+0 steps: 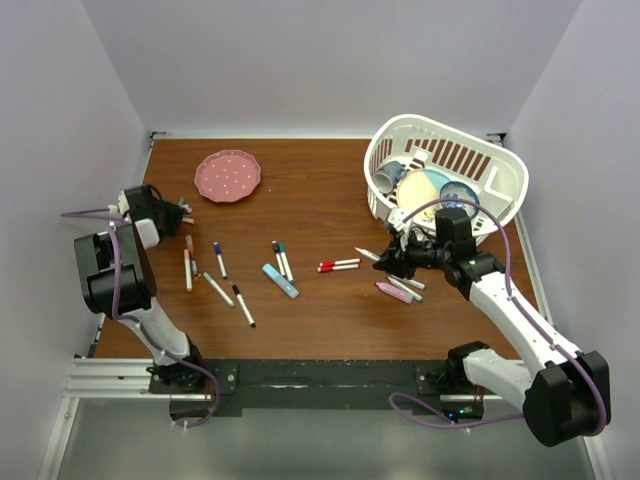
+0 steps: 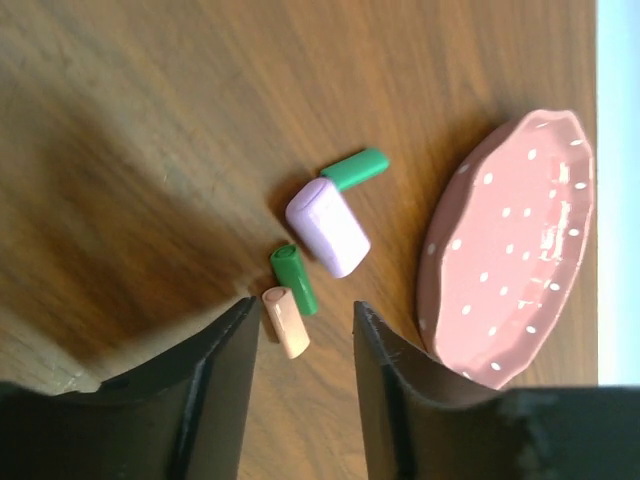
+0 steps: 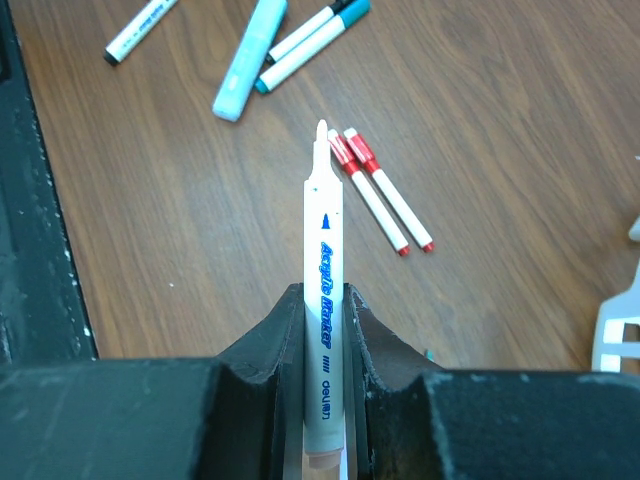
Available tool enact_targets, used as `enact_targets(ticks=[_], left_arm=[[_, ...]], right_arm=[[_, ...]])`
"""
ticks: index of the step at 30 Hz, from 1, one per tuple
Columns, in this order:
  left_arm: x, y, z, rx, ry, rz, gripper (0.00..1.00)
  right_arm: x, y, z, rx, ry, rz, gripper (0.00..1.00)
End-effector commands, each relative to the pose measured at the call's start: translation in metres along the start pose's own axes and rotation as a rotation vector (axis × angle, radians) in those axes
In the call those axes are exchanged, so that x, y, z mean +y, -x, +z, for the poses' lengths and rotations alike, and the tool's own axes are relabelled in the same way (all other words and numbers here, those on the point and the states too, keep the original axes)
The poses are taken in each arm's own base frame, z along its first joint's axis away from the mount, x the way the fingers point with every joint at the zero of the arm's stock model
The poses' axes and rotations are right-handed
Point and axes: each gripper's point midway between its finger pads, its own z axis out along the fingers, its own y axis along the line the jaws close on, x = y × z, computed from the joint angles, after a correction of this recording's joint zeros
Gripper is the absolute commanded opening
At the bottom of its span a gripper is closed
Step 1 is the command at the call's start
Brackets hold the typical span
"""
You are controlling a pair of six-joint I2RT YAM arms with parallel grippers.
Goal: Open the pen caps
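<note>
**A:** How's the feed looking?
**B:** Overhead I get bright, even light, only soft shadows on the bench [image 1: 320, 200].
**A:** Wrist views?
**B:** On the left, a broad dark shadow on the wood, glare on the pink plate [image 2: 520, 240], white blowout at the right edge. Left gripper [image 2: 302, 308] and right gripper [image 3: 322, 290] both look soft up close.

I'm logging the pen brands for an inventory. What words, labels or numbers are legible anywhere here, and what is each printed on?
"Acrylic Marker": blue lettering along the white marker clamped in the right gripper.
"deli": smaller dark print lower on the same barrel; it seems to read so, but I am not certain.
Other pens on the table: any print is too small to read.
Pink plate and white basket: no text visible.
</note>
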Motion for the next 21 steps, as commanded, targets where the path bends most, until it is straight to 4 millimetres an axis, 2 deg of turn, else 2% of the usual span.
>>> enact_targets(ticks=[1,2,3,4,5,6,8,9,11,12,13,14,15,16,17,19,20,21], left_arm=[[-0.031,0.024,-0.02,-0.026,-0.1,0.032,0.53],[-0.037,0.026,-0.026,-0.027,-0.123,0.043,0.6],[-0.045,0.025,-0.034,-0.007,-0.162,0.069,0.64],[-0.057,0.028,-0.047,-0.013,-0.207,0.093,0.68],[-0.063,0.025,-0.055,-0.003,-0.238,0.117,0.69],[-0.078,0.02,-0.074,0.017,-0.319,0.152,0.7],[-0.084,0.006,-0.092,0.039,-0.411,0.184,0.72],[-0.097,0.001,-0.114,0.045,-0.497,0.215,0.73],[-0.099,-0.016,-0.132,0.057,-0.58,0.253,0.77],[-0.108,-0.02,-0.151,0.05,-0.636,0.301,0.79],[-0.109,-0.027,-0.158,0.052,-0.656,0.337,0.8],[-0.113,-0.044,-0.166,0.085,-0.676,0.387,0.8],[-0.119,-0.05,-0.178,0.059,-0.704,0.472,0.81],[-0.121,-0.058,-0.185,0.063,-0.717,0.522,0.81],[-0.124,-0.076,-0.193,0.102,-0.73,0.576,0.81],[-0.124,-0.085,-0.206,0.076,-0.749,0.691,0.81],[-0.12,-0.098,-0.211,0.104,-0.743,0.73,0.81],[-0.12,-0.096,-0.218,0.051,-0.741,0.779,0.81]], right_arm=[[-0.008,-0.002,-0.01,0.049,-0.032,-0.071,0.0],[-0.01,-0.008,-0.01,0.078,-0.031,-0.103,0.0],[-0.016,-0.01,-0.013,0.109,-0.055,-0.123,0.0],[-0.014,-0.021,-0.016,0.157,-0.05,-0.118,0.0],[-0.018,-0.025,-0.018,0.183,-0.064,-0.136,0.0],[-0.025,-0.03,-0.022,0.221,-0.102,-0.143,0.0],[-0.027,-0.039,-0.029,0.276,-0.127,-0.148,0.0],[-0.033,-0.044,-0.034,0.309,-0.171,-0.151,0.0],[-0.039,-0.051,-0.04,0.346,-0.216,-0.156,0.0],[-0.04,-0.058,-0.042,0.365,-0.232,-0.153,0.0],[-0.046,-0.064,-0.047,0.394,-0.277,-0.157,0.0],[-0.048,-0.069,-0.048,0.412,-0.291,-0.153,0.0],[-0.048,-0.076,-0.049,0.432,-0.294,-0.148,0.0],[-0.05,-0.084,-0.048,0.461,-0.293,-0.138,0.0],[-0.05,-0.088,-0.048,0.478,-0.291,-0.13,0.0],[-0.053,-0.097,-0.044,0.515,-0.283,-0.097,0.01],[-0.053,-0.101,-0.043,0.531,-0.279,-0.084,0.01],[-0.055,-0.103,-0.042,0.537,-0.279,-0.074,0.02]])
